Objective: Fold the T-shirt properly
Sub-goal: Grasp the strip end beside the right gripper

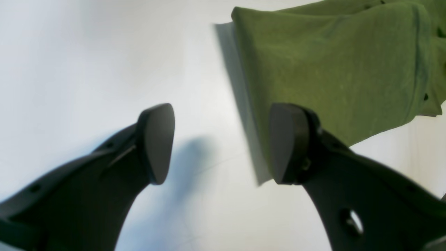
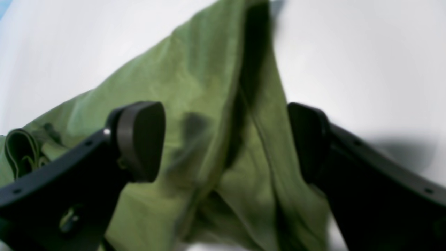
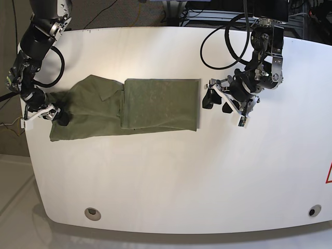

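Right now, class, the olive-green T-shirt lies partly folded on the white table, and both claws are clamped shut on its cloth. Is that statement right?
Not quite. The T-shirt does lie partly folded on the white table, but neither claw is shut on it. The left wrist view shows the left claw open at the shirt's edge, and the right wrist view shows the right claw open over the cloth.

Two robot arms built of black and silver-grey segments. Looping black cables [image 3: 224, 49] run along the left arm [image 3: 263, 57]; the right arm [image 3: 32, 52] has a black cable curving beside it. The left gripper [image 1: 219, 143] has two curved matte-black fingers ending in rounded, flat dark-grey pads [image 1: 158, 141], with small round holes along the fingers. The right gripper [image 2: 226, 143] looks the same, with a small silver screw [image 2: 106, 131] beside one pad.
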`<control>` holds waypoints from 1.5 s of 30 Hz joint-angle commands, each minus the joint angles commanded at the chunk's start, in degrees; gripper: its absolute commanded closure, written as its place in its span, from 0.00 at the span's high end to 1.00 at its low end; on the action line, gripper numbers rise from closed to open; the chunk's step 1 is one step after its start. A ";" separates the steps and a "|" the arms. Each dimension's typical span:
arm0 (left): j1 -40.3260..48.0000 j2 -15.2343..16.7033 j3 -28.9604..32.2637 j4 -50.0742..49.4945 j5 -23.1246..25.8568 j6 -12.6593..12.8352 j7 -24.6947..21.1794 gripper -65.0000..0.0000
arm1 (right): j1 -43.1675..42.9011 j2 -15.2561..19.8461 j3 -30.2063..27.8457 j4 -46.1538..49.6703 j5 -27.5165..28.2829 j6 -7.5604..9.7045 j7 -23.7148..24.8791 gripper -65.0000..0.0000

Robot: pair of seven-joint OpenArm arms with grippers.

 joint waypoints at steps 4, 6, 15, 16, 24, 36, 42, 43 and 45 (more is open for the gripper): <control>0.26 -0.22 0.17 -0.13 0.07 0.03 0.02 0.62 | 0.01 -2.28 -2.36 1.23 0.19 0.00 0.27 0.79; 0.21 -0.23 0.21 -0.08 0.04 0.02 0.08 0.62 | -0.12 -2.68 -2.38 1.37 0.25 0.00 0.12 0.79; 0.10 -0.28 0.34 -0.09 0.26 0.05 -0.12 0.62 | -0.41 -2.91 -1.38 2.28 1.12 0.00 -0.38 0.54; 0.08 -0.15 0.33 -0.18 0.41 0.06 -0.10 0.62 | -0.28 -3.00 -1.32 2.42 1.08 0.00 -0.29 0.44; 0.07 -0.08 0.25 -0.14 0.50 0.18 0.28 0.62 | -0.18 -3.03 -1.16 3.54 -0.08 0.00 0.31 0.08; -0.08 -0.05 0.82 -0.56 0.33 0.22 0.73 0.62 | 0.54 -0.98 -0.87 3.91 0.81 0.00 -0.31 0.00; -0.16 -0.18 1.78 -0.97 0.20 0.27 0.58 0.62 | 1.20 -0.21 -1.03 4.39 1.54 0.00 -1.47 0.00; -0.14 -0.18 1.92 -0.96 0.17 0.26 0.59 0.62 | 1.26 -0.26 -1.02 4.44 1.65 0.00 -1.60 0.00; -0.13 -0.19 2.22 -0.99 0.17 0.21 0.54 0.62 | 1.37 -0.43 -1.03 4.54 1.85 0.00 -1.82 0.00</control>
